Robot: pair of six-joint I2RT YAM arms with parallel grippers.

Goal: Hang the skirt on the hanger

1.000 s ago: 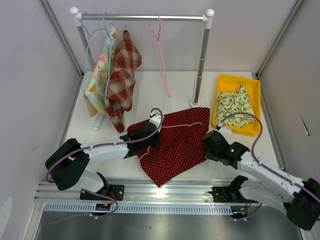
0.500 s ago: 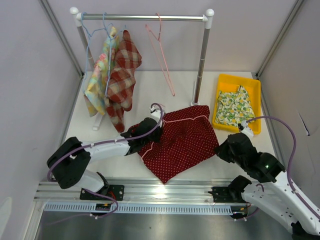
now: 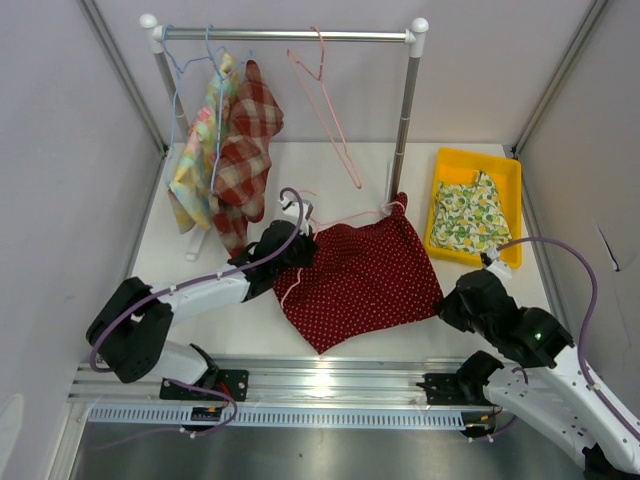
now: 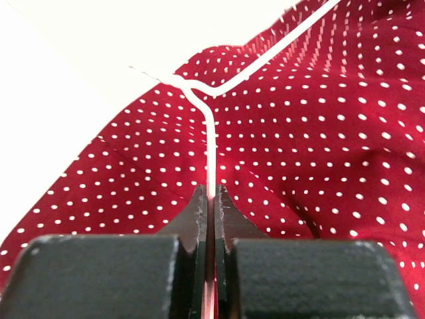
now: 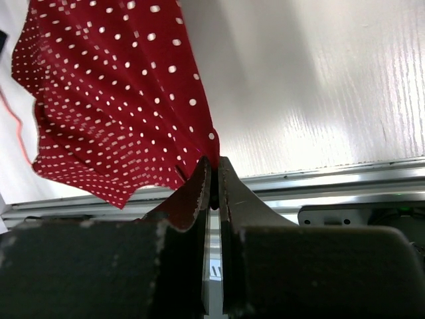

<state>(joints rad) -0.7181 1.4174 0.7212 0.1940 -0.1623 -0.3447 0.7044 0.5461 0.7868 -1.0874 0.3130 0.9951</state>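
Red dotted skirt (image 3: 360, 275) lies mid-table (image 3: 300, 170), spread between the two arms. Its far edge is near the foot of the rack's right post (image 3: 405, 120).

Left gripper (image 4: 210, 193): fingers together, clamped on the thin hanger wire (image 4: 211, 133), which crosses the skirt's far-left part.

Right gripper (image 5: 212, 165): fingers pinched on the skirt's near-right edge, above the table's near rail.

Yellow bin (image 3: 480, 160) sits far right.

Skirt (image 3: 360, 280), red, dotted: shifted up-frame and spread rightward. Its top corner has risen beside the foot of the rack post (image 3: 400, 140), and its right corner is drawn slightly right. Right hand (image 3: 449, 303): lifted and moved slightly right, taking that corner along. Left hand (image 3: 288, 243): moved up with the wire hanger (image 4: 210, 143). Spare pink hanger (image 3: 358, 182) on the rail (image 3: 290, 34): lower tip swung right.
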